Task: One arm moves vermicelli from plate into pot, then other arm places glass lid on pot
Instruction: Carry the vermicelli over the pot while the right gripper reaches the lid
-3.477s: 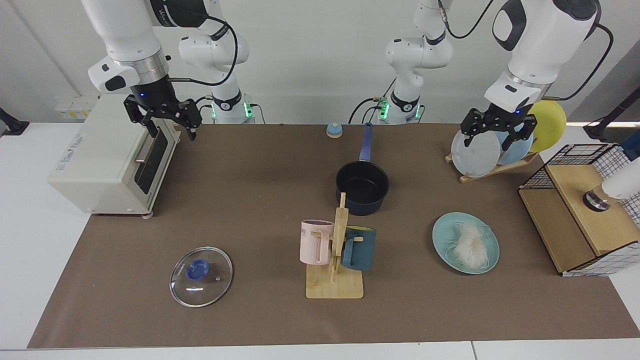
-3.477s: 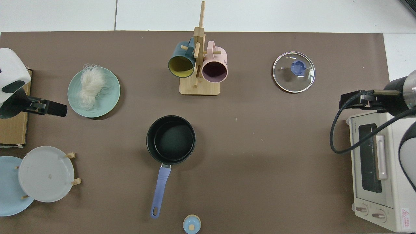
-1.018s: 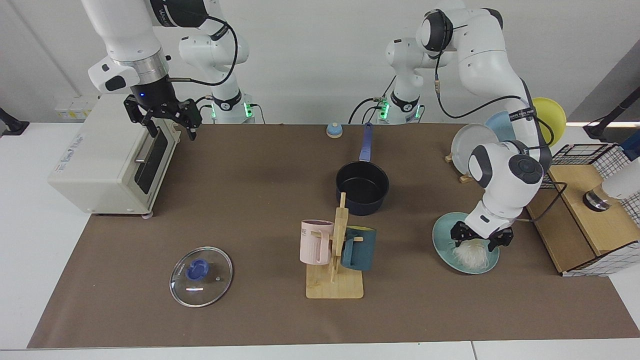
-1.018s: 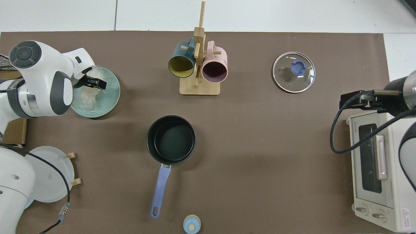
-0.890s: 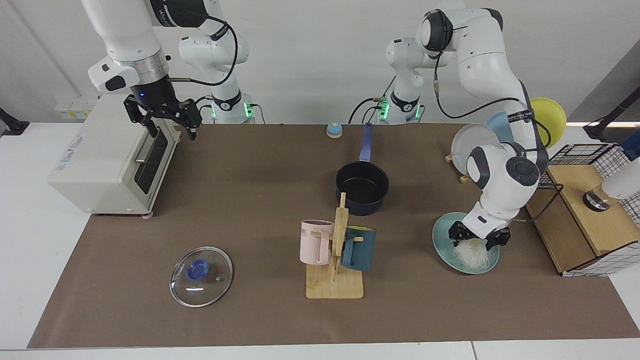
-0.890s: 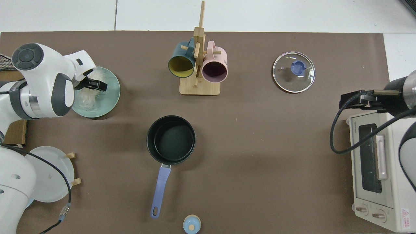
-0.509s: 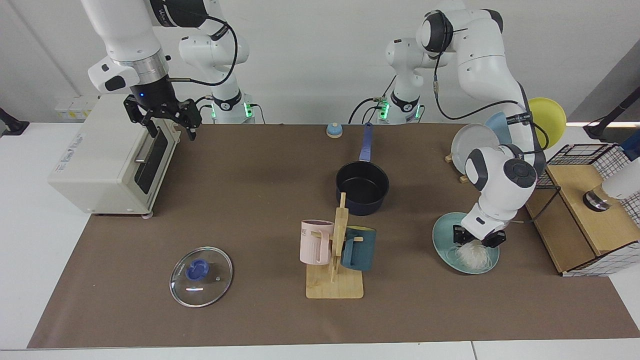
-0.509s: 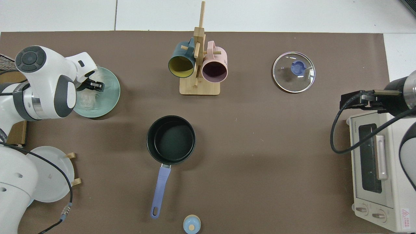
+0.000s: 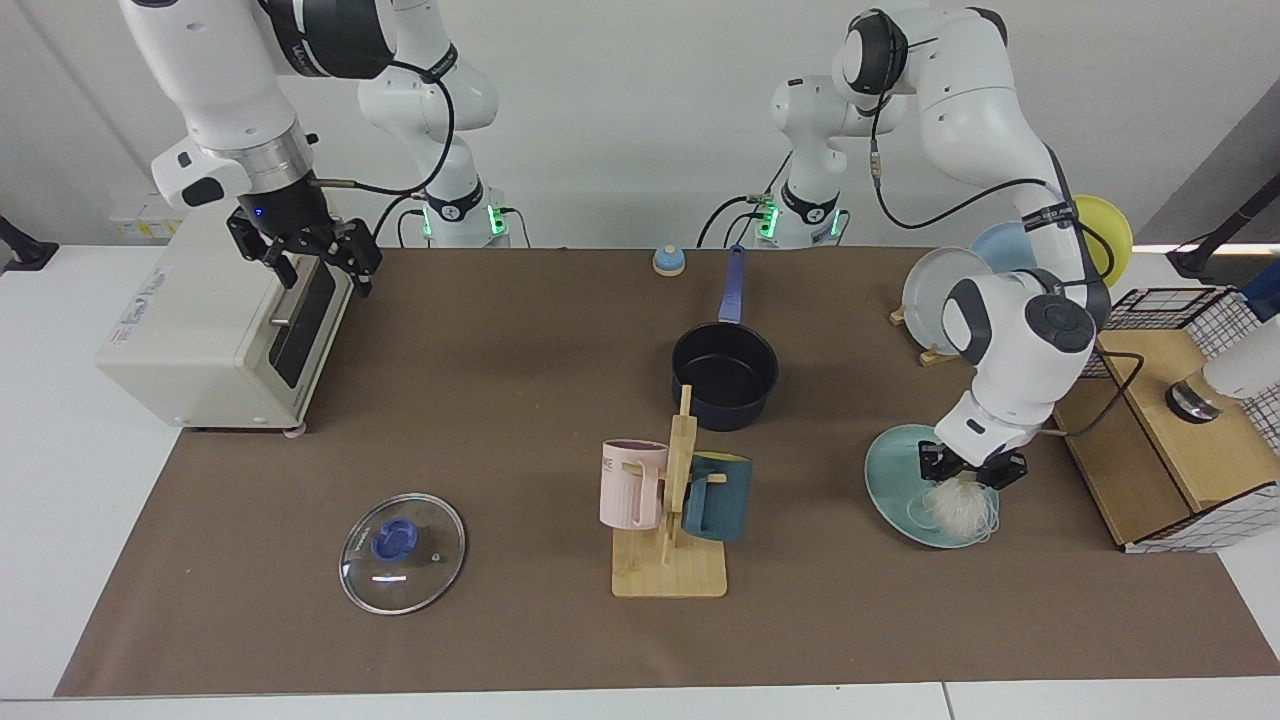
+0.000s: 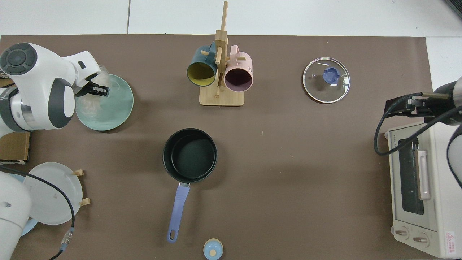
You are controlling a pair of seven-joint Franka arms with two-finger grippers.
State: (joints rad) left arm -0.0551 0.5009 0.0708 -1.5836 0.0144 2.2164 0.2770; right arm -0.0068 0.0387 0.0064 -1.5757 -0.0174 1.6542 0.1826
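White vermicelli (image 9: 961, 509) (plate (image 9: 888, 478)), left gripper (image 9: 972, 474) pinching

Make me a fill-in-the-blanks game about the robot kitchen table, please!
1. The left gripper is shut on the ____.
2. The pot has ____ inside it.
3. The glass lid lies flat on the ____ mat.
4. The right gripper hangs open beside the white ____.

Missing words: vermicelli; nothing; brown; toaster oven

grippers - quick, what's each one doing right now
Left gripper: shut on the vermicelli, over the plate.
Right gripper: open, holding nothing, moving above the toaster oven.
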